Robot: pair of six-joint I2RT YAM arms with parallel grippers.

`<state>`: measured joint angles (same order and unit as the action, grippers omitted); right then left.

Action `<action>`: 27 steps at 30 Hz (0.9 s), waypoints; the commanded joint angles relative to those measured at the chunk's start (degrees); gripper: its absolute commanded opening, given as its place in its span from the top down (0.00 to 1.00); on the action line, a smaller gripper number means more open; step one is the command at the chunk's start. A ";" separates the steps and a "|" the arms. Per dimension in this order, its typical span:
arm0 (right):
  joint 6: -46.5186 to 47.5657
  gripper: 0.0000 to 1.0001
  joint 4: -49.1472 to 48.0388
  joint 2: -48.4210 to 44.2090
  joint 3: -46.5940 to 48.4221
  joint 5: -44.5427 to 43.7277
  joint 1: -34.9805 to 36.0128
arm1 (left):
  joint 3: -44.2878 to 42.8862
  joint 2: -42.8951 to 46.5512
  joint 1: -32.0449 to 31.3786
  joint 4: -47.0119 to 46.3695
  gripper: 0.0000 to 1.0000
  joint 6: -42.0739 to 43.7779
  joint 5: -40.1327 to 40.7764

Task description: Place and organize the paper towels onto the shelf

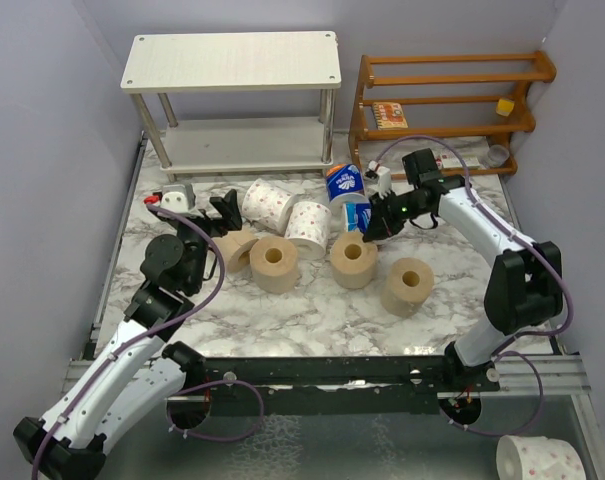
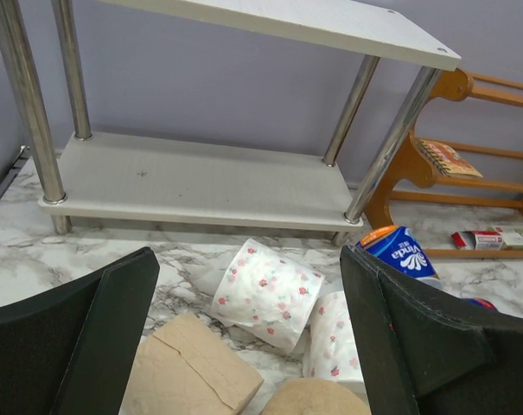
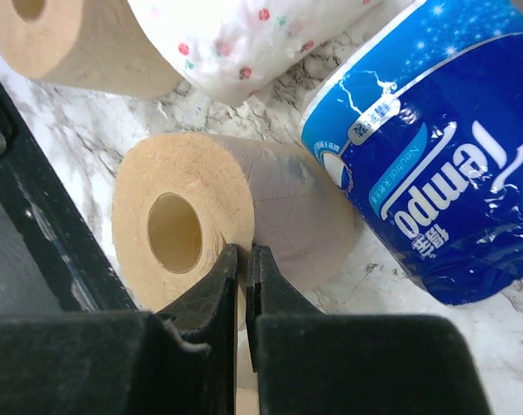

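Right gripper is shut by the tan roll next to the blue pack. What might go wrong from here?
1. The right gripper looks shut on nothing, its fingertips together at the tan roll's end face, beside the core: a lift would probably come up empty.
2. The blue Tempo roll lies right beside that tan roll: a retry could knock it rolling.

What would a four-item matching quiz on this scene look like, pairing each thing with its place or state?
Things:
1. left pincer
2. right pincer
3. blue Tempo roll
4. notepad

Places or states:
A. on the wooden rack
B. shut
C. open
D. on the table beside a tan roll

Pairs: 1-C; 2-B; 3-D; 4-A
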<state>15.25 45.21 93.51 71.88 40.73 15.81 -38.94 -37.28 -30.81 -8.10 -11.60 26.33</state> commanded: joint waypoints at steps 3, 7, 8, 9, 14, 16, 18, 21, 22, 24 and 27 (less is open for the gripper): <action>-12.83 0.99 3.85 -5.51 6.06 1.92 0.36 | -1.39 -0.56 0.16 -0.62 0.09 0.52 0.13; -18.35 0.99 5.36 -4.77 6.49 10.26 0.27 | -1.60 -0.91 0.22 -0.42 0.09 0.52 0.00; -19.74 0.99 5.93 -4.23 6.76 11.92 0.27 | -1.55 -0.95 0.22 -0.46 0.09 0.52 0.03; -20.88 0.99 6.17 -3.81 7.12 13.59 0.27 | -1.55 -0.97 0.22 -0.51 0.09 0.52 -0.04; -27.58 0.99 1.57 -5.04 10.27 18.34 0.12 | -1.74 -1.18 0.17 -0.35 0.10 0.67 -0.07; -32.28 0.99 -3.48 -6.51 12.08 17.17 0.10 | -1.74 -1.11 0.18 -0.28 0.10 0.70 0.35; -37.12 0.99 -9.61 -7.63 14.44 14.11 -0.01 | -1.67 -1.06 0.22 -0.19 0.10 0.70 1.08; -42.70 0.99 -16.98 -6.28 18.72 9.35 -0.08 | -1.67 -1.18 0.21 -0.18 0.10 0.70 1.15; -43.74 0.99 -17.59 -4.78 20.97 8.25 -0.14 | -1.67 -1.20 0.20 -0.15 0.10 0.70 1.02; -46.09 0.99 -17.94 -1.30 25.81 7.44 -0.17 | -1.81 -1.38 0.21 0.07 0.10 0.70 0.92; -48.90 0.99 -19.97 3.05 30.22 8.02 -0.26 | -1.76 -1.48 0.22 0.26 0.10 0.77 0.92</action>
<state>-25.87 33.10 91.37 96.16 50.30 15.79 -38.96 -38.72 -30.81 -8.05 -11.60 26.39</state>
